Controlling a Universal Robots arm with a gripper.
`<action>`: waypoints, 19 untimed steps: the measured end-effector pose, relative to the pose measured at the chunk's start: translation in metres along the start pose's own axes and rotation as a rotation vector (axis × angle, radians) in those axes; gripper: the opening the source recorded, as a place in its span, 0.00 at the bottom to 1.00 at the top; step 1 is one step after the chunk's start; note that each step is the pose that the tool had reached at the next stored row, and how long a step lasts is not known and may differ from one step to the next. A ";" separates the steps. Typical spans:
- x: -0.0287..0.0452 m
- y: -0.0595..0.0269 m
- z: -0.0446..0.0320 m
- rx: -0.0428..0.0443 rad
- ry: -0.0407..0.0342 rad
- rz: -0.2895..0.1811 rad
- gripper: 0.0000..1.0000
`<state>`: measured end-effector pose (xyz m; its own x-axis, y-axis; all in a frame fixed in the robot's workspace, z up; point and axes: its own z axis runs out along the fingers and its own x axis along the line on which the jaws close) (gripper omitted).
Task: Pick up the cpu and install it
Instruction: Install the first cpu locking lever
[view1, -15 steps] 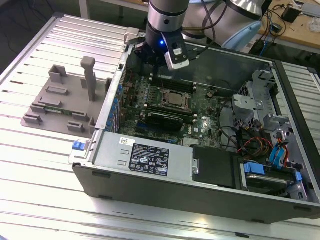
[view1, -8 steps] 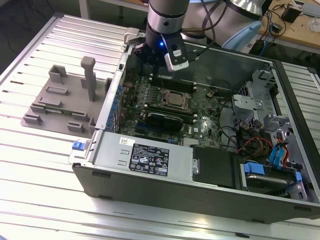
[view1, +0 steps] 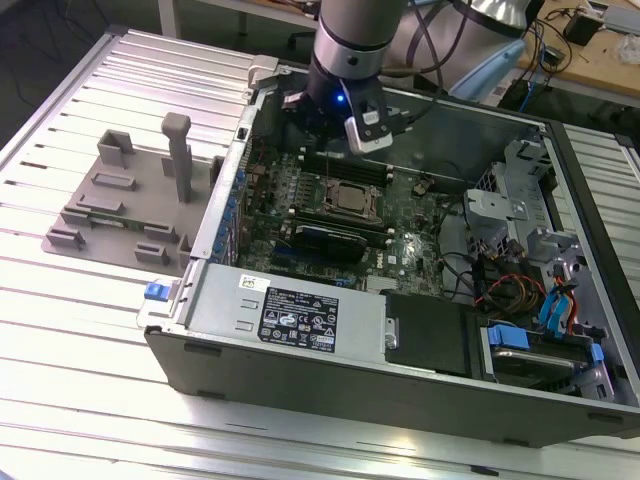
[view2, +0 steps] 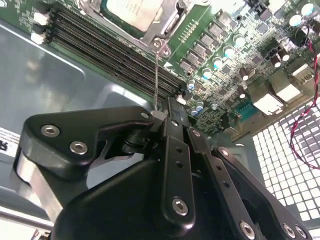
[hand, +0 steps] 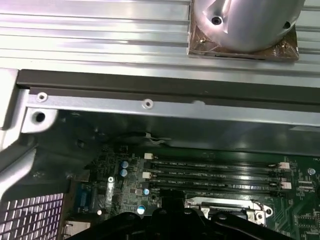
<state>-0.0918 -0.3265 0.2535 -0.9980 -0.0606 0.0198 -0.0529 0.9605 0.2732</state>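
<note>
The cpu (view1: 350, 199) is a silver square lying inside the metal-framed socket (view1: 352, 186) in the middle of the motherboard. The cpu (view2: 131, 10) also appears in the second wrist view, with the socket frame (view2: 159, 31) around it. My gripper (view2: 167, 112) hangs just beyond the socket, over the memory slots, with its black fingers drawn together and shut. A thin wire lever (view2: 157, 75) runs from the socket corner to my fingertips. Whether the wire is pinched I cannot tell. In the exterior view the arm's wrist (view1: 345, 60) stands over the back of the open computer case.
Memory slots (hand: 215, 175) lie between the socket and the case's back wall (hand: 150, 107). A grey holder plate with upright pegs (view1: 130, 200) lies on the table at the exterior view's left. The power supply (view1: 300, 310), drive cage (view1: 540, 230) and loose cables (view1: 505, 290) crowd the case.
</note>
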 end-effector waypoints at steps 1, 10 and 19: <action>-0.0019 -0.0008 -0.0001 -0.0004 0.0034 0.001 0.11; -0.0253 -0.0116 -0.0027 -0.0028 0.0431 0.012 0.11; -0.0332 -0.0142 -0.0034 -0.0034 0.0554 0.015 0.11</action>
<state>-0.0578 -0.3390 0.2522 -0.9952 -0.0609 0.0772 -0.0374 0.9605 0.2758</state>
